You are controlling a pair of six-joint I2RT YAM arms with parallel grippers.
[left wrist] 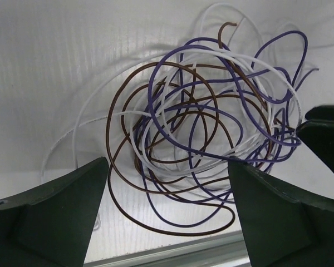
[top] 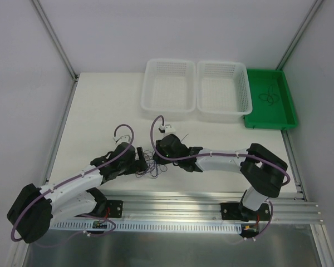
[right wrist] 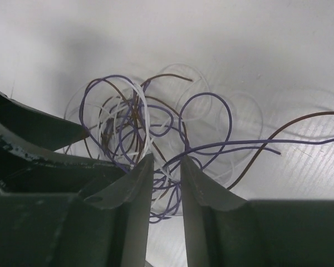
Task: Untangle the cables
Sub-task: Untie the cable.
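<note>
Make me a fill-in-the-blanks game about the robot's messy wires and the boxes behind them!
1. The tangled bundle of thin wires has brown, white and ___ strands.
2. At the back of the table stand ___ white plastic mesh baskets.
3. The flat plastic tray to the right of those baskets is coloured ___.

Missing words: purple; two; green.

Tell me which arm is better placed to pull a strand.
Probably right: strands of the cables pass between the nearly shut fingers of the right gripper; the left gripper stands wide open.
</note>
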